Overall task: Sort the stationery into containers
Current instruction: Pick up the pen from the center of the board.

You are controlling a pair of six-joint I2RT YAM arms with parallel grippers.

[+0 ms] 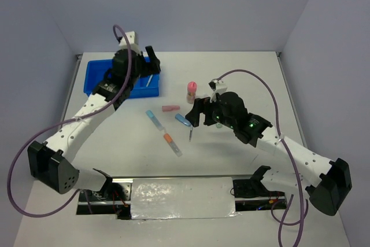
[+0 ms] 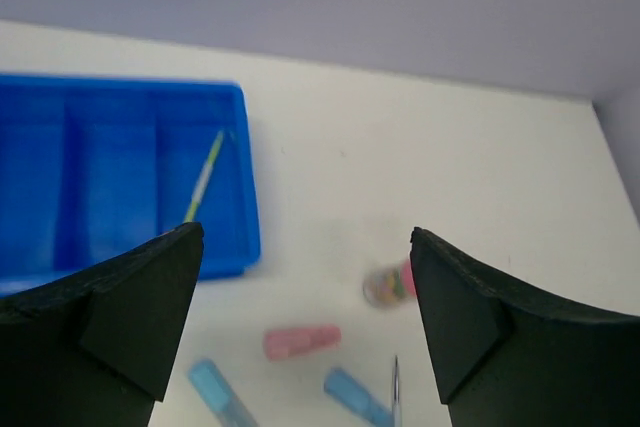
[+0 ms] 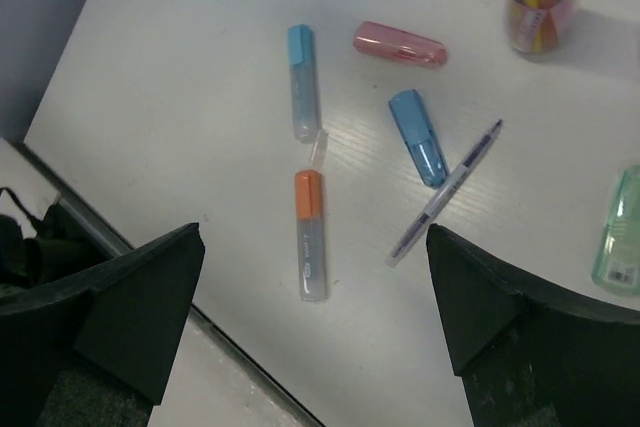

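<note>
White arms [image 1: 81, 122], black joints [image 1: 55, 169], purple cables [image 1: 245, 72]

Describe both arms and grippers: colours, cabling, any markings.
Both match: the left arm and right arm have white links with black joint housings and black wrist units. A purple cable loops along each. The left gripper and right gripper each have two wide, matte black, wedge-shaped fingers. A small green light glows on the right arm. No readable markings.

Left arm [image 1: 87, 111] lies across blue tray [image 1: 91, 79], covers most compartments; rightmost one, with yellow pen [image 2: 203, 175], open from above. Mid-table crowded: pink stick [image 1: 170, 109], blue-capped marker [image 1: 154, 118], orange-capped marker [image 1: 170, 142], blue stick [image 1: 183, 121], dark pen [image 1: 191, 135], upright pink-capped cylinder [image 1: 191, 91]. Table [image 1: 254, 79] far right, near left: open passage.
</note>
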